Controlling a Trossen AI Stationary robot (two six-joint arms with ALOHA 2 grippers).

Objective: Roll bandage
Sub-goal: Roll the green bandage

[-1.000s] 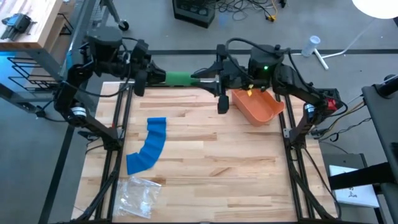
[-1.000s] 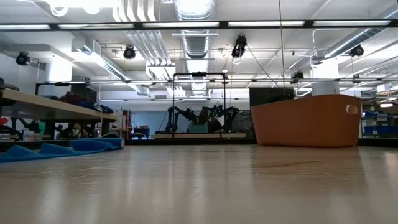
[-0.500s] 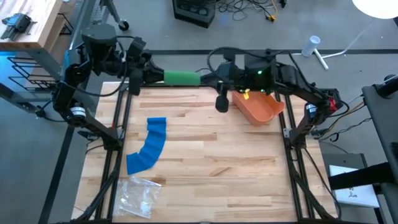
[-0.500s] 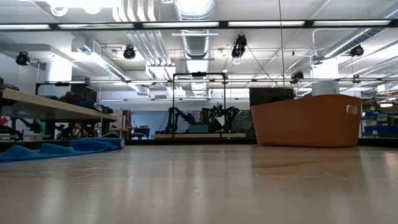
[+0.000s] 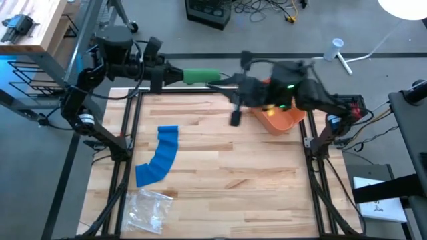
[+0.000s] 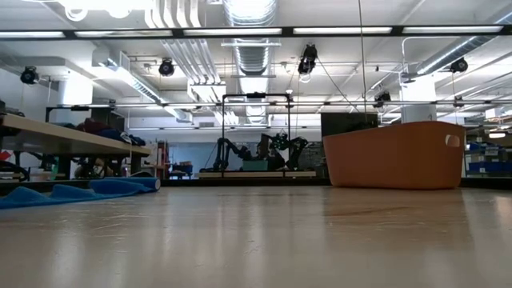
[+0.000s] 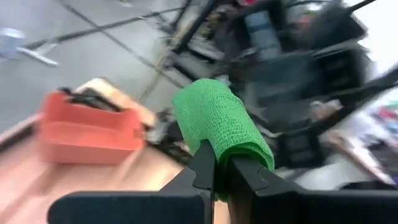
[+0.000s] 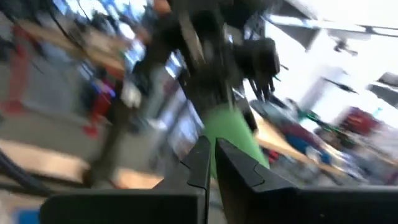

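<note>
The green bandage roll (image 5: 201, 76) hangs in the air over the far edge of the counter (image 5: 220, 167), its long axis running from one gripper to the other. The left gripper (image 7: 219, 169) has its fingers pinching one end; the right gripper (image 5: 223, 81), fingers pressed nearly together, meets the other end, apparently nipping it. Just beyond the right fingers sits an orange bin (image 5: 280, 117); a blue bandage strip (image 5: 159, 156) and a clear plastic bag (image 5: 150, 209) lie well apart, nearer the counter's front.

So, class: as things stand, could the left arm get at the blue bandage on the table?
Probably not yet: the left claw is shut on the green bandage, up at the table's far edge. The blue bandage lies uncovered.
</note>
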